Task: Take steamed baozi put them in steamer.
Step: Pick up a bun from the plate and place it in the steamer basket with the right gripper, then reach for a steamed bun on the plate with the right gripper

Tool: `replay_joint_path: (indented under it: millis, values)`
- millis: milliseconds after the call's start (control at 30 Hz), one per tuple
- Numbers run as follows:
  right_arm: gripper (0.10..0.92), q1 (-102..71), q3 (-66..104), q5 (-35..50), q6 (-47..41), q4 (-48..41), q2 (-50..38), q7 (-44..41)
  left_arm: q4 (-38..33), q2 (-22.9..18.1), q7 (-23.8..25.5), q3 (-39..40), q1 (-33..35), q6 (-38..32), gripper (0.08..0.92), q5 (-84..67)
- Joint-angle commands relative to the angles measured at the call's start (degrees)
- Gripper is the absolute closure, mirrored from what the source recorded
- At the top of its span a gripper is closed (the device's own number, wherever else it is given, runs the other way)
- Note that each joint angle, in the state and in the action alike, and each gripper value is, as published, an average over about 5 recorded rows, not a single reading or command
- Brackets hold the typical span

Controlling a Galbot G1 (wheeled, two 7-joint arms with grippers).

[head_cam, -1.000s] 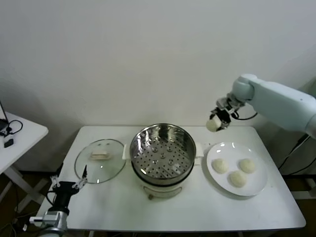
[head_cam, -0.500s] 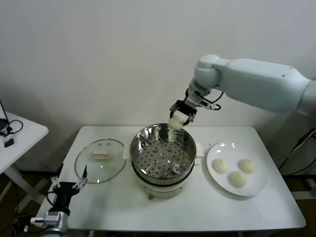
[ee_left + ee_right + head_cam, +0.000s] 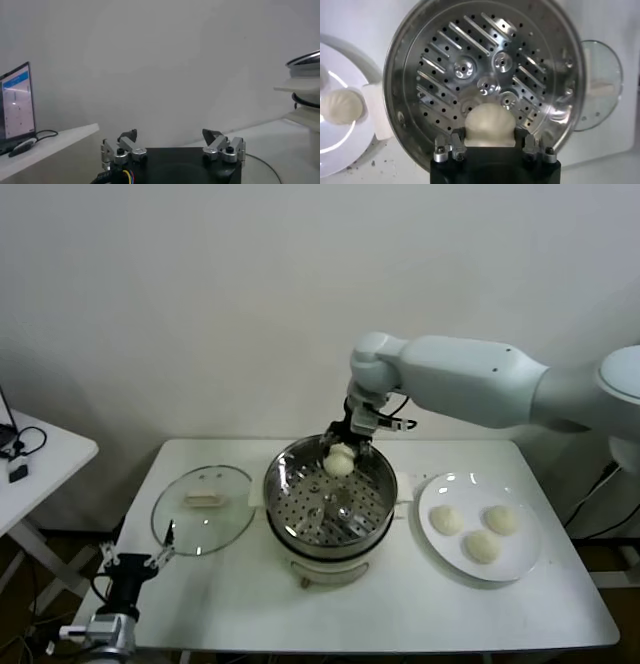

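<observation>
The right claw (image 3: pixel 341 454) hangs over the steamer (image 3: pixel 330 496), gripping one bun (image 3: pixel 340 462) between its two fingers; in the right wrist view the bun (image 3: pixel 488 125) sits clamped between the fingers (image 3: pixel 451 145), directly above the perforated floor of the steamer (image 3: pixel 485 75). The bun is held above the far side of the pot's opening, not yet resting on the basket floor. The steamer stands at the middle of the white bench (image 3: pixel 400 614). To the robot's right of it lies a white plate (image 3: pixel 525 559) carrying three more buns (image 3: pixel 446 519), set close together and apart from the pot; one of them also shows in the right wrist view (image 3: pixel 341 106). On the other side of the steamer a round glass lid (image 3: pixel 203 509) lies flat on the bench, just beside the pot. The left claw (image 3: pixel 135 562) is parked low at the near left corner of the bench, near the lid's edge, its fingers (image 3: pixel 127 145) spread wide and holding nothing.
</observation>
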Motion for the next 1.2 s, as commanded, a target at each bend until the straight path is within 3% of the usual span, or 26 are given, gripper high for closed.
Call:
replay_joint_path:
  millis: [33,500,733,1000,1200]
  values:
    - [0.38,-4.23,0.73,-5.02,2.51,-6.35,3.11,0.94,0.45,-0.01,-0.05,0.13,-0.23,-0.18,0.177,-0.04]
    - [0.359,-7.64,2.74,-5.05,2.98,-11.1,5.51,2.74,0.86,0.12,-0.14,0.04,-0.3,-0.62,0.177,-0.24]
    - [0.248,-6.78,4.08,-2.51,3.28,-9.9,4.7,2.94,0.21,-0.08,-0.14,-0.02,-0.01,-0.51,0.177,-0.2]
    - [0.203,3.63,-2.17,13.63,-0.72,-2.78,-2.89,-1.02,-1.51,-0.7,-0.1,-0.3,0.21,-0.04,0.177,-0.1]
    - [0.203,14.59,-16.9,31.72,-11.92,-0.92,-10.03,-4.83,-2.53,-0.83,-0.06,-0.66,0.78,0.04,0.177,-0.29]
